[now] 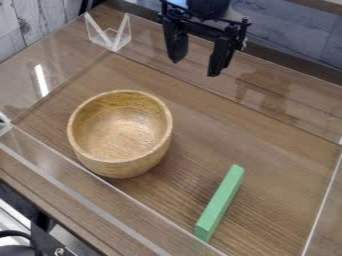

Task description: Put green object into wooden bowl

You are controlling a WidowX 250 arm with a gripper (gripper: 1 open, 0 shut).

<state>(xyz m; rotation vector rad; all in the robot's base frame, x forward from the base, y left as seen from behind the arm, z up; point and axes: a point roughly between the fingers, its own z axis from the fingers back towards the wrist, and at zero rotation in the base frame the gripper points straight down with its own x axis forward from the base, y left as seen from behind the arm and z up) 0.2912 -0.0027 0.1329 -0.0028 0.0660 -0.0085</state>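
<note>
1. Your bench (267,130) is brown wood, and clear see-through walls (40,75) stand along its edges like a big box.
2. The middle of the bench, between the far edge and the wooden bowl, is bare wood, so you have room there.
3. Your end effector (198,55) hangs above the far edge, pointing down. Its two black fingers (218,58) are spread wide and pinch nothing.
4. You cannot read any words or labels on anything here.
5. The wooden bowl (122,132) sits toward the left side of the bench, nearer the front edge. It is round and light tan, and it has nothing inside.
6. The green object (221,202) lies flat near the front right corner, close to the front wall. It is a long thin bar, tilted a little, and it sits apart from the bowl, well away from your end effector.
7. A small clear stand (108,33) sits at the far left corner.
</note>
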